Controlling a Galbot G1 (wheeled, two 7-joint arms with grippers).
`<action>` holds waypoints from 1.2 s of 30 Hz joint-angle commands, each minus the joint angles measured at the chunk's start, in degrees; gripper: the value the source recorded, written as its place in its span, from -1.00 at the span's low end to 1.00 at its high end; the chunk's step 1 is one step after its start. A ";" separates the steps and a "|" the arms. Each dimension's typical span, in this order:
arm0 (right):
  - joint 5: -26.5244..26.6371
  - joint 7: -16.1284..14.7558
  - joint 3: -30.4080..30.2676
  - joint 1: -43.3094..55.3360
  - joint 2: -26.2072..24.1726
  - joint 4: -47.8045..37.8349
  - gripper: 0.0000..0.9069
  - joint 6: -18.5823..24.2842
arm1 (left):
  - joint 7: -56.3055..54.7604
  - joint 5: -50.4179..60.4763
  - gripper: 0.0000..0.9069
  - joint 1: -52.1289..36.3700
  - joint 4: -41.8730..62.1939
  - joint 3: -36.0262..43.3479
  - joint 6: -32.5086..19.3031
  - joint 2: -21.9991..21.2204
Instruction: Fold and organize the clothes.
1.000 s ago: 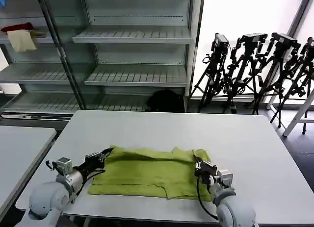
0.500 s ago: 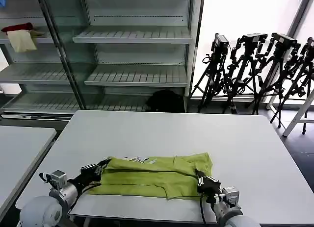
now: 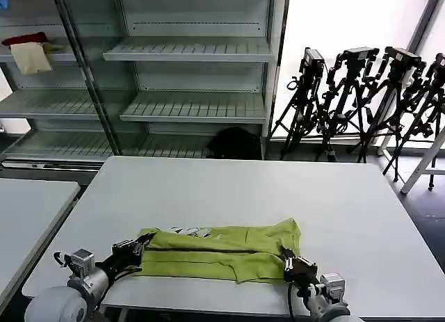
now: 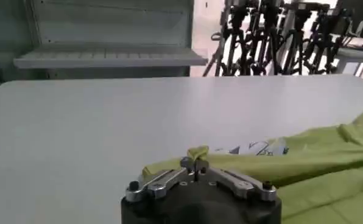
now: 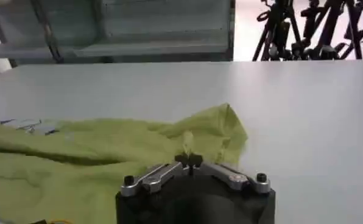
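- T-shirt (image 3: 222,252) is laid folded near the table's (image 3: 229,190) front edge.
- Its left end is pinched by the closed left gripper (image 3: 136,250).
- Its right end is pinched by the closed right gripper (image 3: 287,261).

From the head camera, both my arms run off the bottom edge of the frame, so I get little more than the wrists. The T-shirt (image 3: 222,252) is folded over on itself, and its printed graphic (image 3: 192,231) peeks out as a white sliver too small for me to read. In each wrist picture the gripper's own body blocks the lower middle. The left hand (image 4: 195,166) covers the cloth edge it pinches, and the right hand (image 5: 188,159) covers its own pinch too.
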 commanded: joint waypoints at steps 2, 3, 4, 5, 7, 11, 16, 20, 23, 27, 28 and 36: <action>-17.55 0.92 -0.44 -0.32 2.98 -1.52 1.00 1.01 | -2.25 4.52 1.00 0.16 -1.69 0.68 -0.07 -1.01; -18.37 1.51 -0.46 -0.27 2.79 -1.68 1.00 1.28 | -2.47 4.38 1.00 0.15 -1.76 0.68 -0.08 -1.24; -19.04 1.75 -0.44 -0.26 2.61 -1.72 1.00 1.46 | -2.71 4.34 1.00 0.15 -1.84 0.68 -0.13 -1.36; -20.44 2.17 -0.25 -0.20 2.44 -1.87 1.00 2.10 | -3.11 3.76 1.00 0.18 -2.20 0.50 -0.23 -1.80; -21.44 2.19 0.30 -0.09 2.61 -1.89 1.00 2.14 | -3.78 2.44 1.00 0.33 -2.83 0.12 -0.36 -2.04; -21.39 2.09 1.50 0.07 2.21 -1.85 1.00 1.93 | -7.80 -3.76 1.00 0.53 -4.77 -1.57 -1.31 -3.87; -7.74 1.69 4.15 0.15 2.70 0.73 1.00 5.78 | -14.34 -4.11 1.00 3.91 -7.37 -3.37 -2.15 -7.23; 11.40 0.61 7.48 3.42 2.90 4.43 1.00 13.82 | -17.94 1.66 1.00 7.89 -7.42 -0.87 -4.65 -9.37; 17.66 1.08 8.88 6.19 2.95 6.60 1.00 14.76 | -19.99 3.01 1.00 9.22 -6.42 0.93 -5.63 -11.38; 17.41 2.08 10.10 9.64 2.28 7.61 1.00 13.55 | -21.66 5.10 1.00 10.09 -5.12 2.72 -7.22 -12.98; 16.86 2.26 10.22 10.04 2.09 7.55 1.00 12.98 | -21.98 5.32 1.00 10.16 -4.94 3.05 -7.38 -13.10; 14.51 2.43 9.91 10.55 2.40 6.28 1.00 11.47 | -23.50 8.71 -0.02 9.24 -3.05 4.86 -7.17 -14.86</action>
